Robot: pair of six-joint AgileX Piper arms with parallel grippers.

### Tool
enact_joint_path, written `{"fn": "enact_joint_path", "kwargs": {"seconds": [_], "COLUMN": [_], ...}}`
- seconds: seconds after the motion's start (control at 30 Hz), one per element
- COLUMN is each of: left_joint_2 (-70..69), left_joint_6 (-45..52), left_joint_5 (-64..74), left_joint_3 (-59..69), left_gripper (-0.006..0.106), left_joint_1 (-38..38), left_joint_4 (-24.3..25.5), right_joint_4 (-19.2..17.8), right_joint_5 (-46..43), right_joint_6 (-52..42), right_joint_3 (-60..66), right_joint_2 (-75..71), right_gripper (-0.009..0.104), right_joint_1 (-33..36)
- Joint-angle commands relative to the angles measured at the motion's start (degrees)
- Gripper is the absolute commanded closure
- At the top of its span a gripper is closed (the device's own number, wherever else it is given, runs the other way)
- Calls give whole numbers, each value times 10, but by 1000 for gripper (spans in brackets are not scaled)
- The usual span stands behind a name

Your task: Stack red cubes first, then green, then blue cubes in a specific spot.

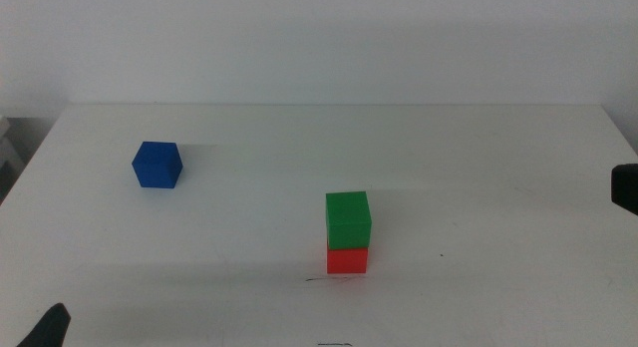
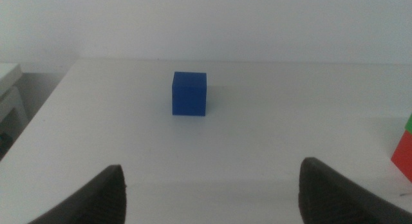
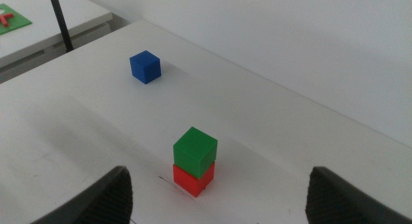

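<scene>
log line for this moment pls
stack: green on red | blue apart, untouched | left tool open | right tool open

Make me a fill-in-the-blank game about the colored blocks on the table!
1. The green cube sits on top of the ____ cube.
2. The cube standing alone, away from the stack, is ____.
3. The left gripper has its jaws ____, facing the blue cube.
4. The number of cubes stacked so far is ____.

Missing words: red; blue; open; two
</scene>
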Motion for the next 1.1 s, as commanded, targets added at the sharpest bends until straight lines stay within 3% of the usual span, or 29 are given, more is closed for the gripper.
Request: {"fn": "enact_joint_path", "kwargs": {"seconds": [0.0, 0.13, 0.2, 0.43, 0.67, 1.07], "left_joint_2": [-12, 57, 152, 424, 604, 803], "left_joint_6": [-7, -23, -20, -19, -16, 35], "left_joint_5": [-31, 4, 54, 313, 545, 507], "left_joint_3": [-1, -57, -144, -446, -640, -780], "left_gripper": [11, 11, 11, 11, 11, 11], "left_joint_1": [2, 2, 2, 1, 1, 2], "left_joint_4": [-7, -7, 2, 36, 52, 51], "right_joint_4": [-1, -1, -2, -4, -5, -5], "right_joint_5": [-45, -45, -45, -45, -45, -45], "right_joint_6": [-6, -6, -6, -6, -6, -6], "right_joint_3": [-16, -16, -16, -16, -16, -16], "right_joint_2": [1, 1, 1, 1, 2, 2], "right_gripper": [12, 12, 12, 12, 12, 12], "right_joint_1": [-4, -4, -4, -4, -4, -4]}}
